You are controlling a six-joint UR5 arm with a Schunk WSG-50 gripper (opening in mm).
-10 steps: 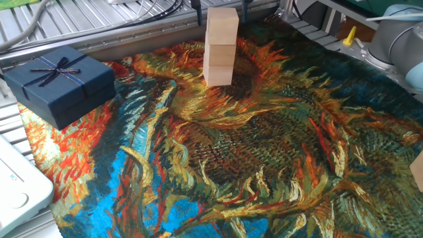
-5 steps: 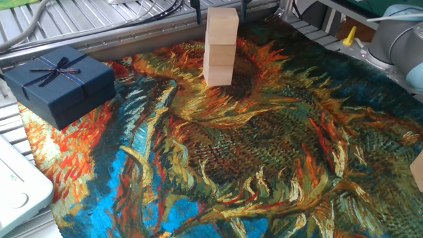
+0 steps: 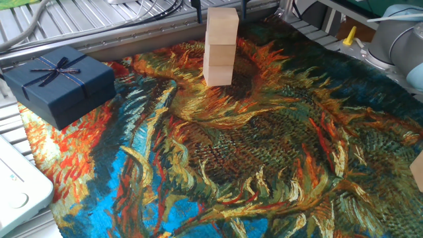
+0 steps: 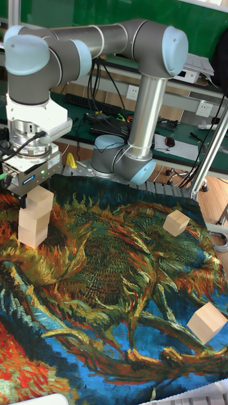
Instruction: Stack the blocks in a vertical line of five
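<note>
Nothing has shifted since the earlier frames: gripper [image 4: 33, 192] still sits over the three-block stack [image 3: 220, 46] (upper centre of the fixed view), fingers either side of its top cube; whether they pinch it, I cannot tell. Two loose blocks [image 4: 176, 222] [image 4: 207, 321] lie right.

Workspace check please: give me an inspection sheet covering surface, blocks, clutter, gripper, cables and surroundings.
Surface: sunflower-print cloth covers the table.
Job's things: stack of three blocks; two loose blocks, near one and far one, both resting on the cloth.
Clutter: dark blue gift box with ribbon at the cloth's edge; white device beside it.
Gripper: gripper at the stack's top block; whether it grips cannot be told.
Cables: bundle behind the table.
Surroundings: green bench with sockets.
</note>
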